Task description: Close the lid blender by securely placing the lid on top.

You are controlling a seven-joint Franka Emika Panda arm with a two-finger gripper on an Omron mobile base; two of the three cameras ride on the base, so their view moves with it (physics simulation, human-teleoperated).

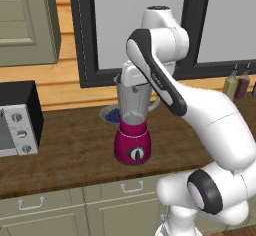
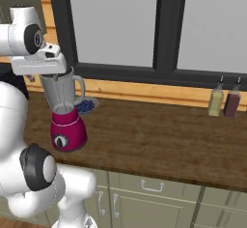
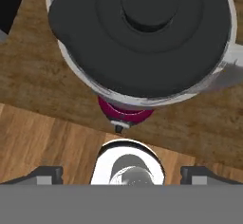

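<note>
We see the black lid [image 3: 142,33] sitting on the blender [image 1: 133,125] jar mouth; claw [image 3: 121,173] above it, tips spread wide, gripping nothing. No readable labels.

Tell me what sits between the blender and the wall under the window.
A bowl holding something blue sits on the counter behind the blender, between it and the wooden wall; both base views show it.

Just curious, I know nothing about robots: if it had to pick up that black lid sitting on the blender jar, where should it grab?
Probably the raised centre of the lid, coming straight down from above: it stands proud of the flat disc, giving the tool something to pinch.
</note>
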